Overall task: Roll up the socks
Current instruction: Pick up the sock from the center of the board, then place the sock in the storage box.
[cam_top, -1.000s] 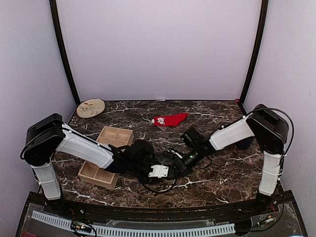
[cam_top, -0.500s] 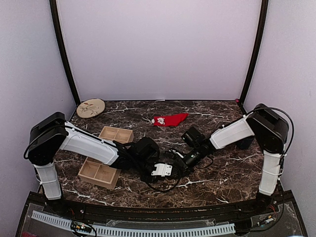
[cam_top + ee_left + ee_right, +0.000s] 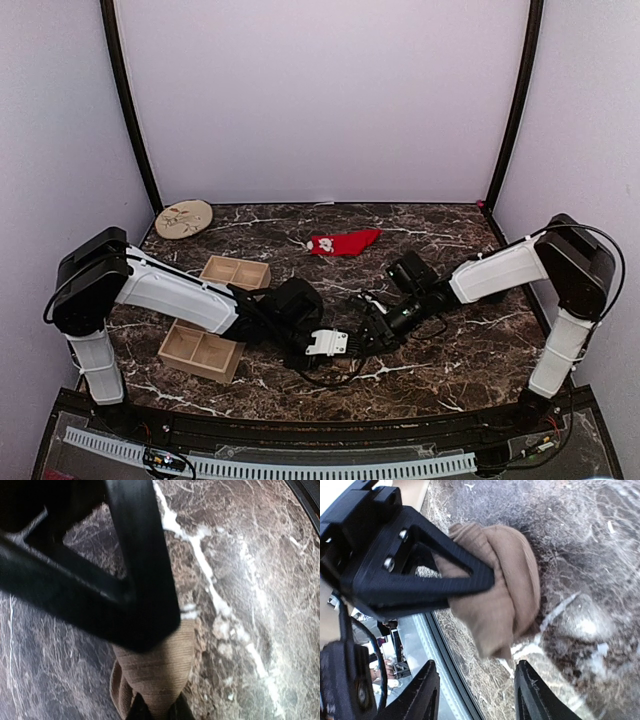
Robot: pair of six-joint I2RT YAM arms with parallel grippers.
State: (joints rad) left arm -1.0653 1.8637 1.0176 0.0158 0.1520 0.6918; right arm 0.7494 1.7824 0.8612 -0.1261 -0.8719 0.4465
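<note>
Marble table [image 3: 470, 360]: right fingers [image 3: 427, 690] parted off tan sock [image 3: 505, 590], left fingers [image 3: 420, 580] clamp it

Your overhead view is evenly, softly lit and sharp, with only faint shadows beneath both arms on the marble table [image 3: 470, 360]. Your left wrist view is dim: the right gripper's finger [image 3: 145, 595], close above the left fingertips [image 3: 137, 711], is blurred, while the tan sock [image 3: 160, 675] is crisp. Your right wrist view is brighter, with white glare on the marble beyond the right fingertips [image 3: 530, 690] and soft focus throughout.
</note>
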